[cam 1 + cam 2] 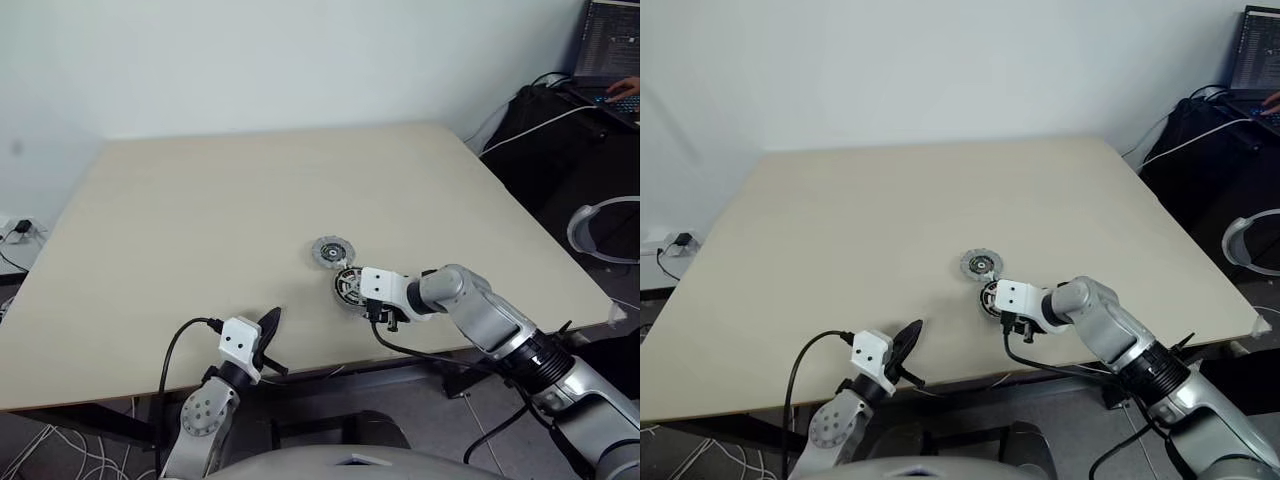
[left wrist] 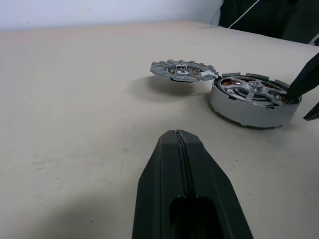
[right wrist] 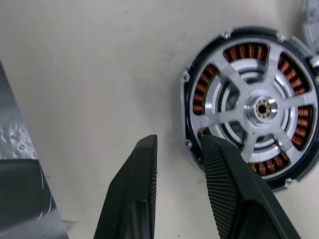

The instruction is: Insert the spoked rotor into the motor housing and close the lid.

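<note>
The spoked rotor [image 3: 262, 108] already sat inside the motor housing [image 3: 195, 79], its silver arms lying across the ring of copper windings, on the pale table [image 1: 200, 220] near the robot's front edge. The lid [image 2: 180, 70] stood open just beyond it — apparently joined to the housing at one side and raised a little off the surface, though the link between them was too small to read with confidence. So placed, it left the top of the housing clear, and by the look of things only the closing step remained.

The right gripper [image 3: 179, 149] pointed steeply down at the housing's near rim, jaws narrowly parted and holding nothing; one finger overlapped the rim while the other hung over bare table, a stance that looked suited to steadying the housing or nudging it, not to lifting. The left gripper [image 2: 178, 137], jaws pressed together and empty, rested well apart at the front edge, aimed level towards the parts.

Open table stretched away behind and to the left of the lid — ample room to swing it over. The housing lay nearer the front edge, leaving less slack there.
</note>
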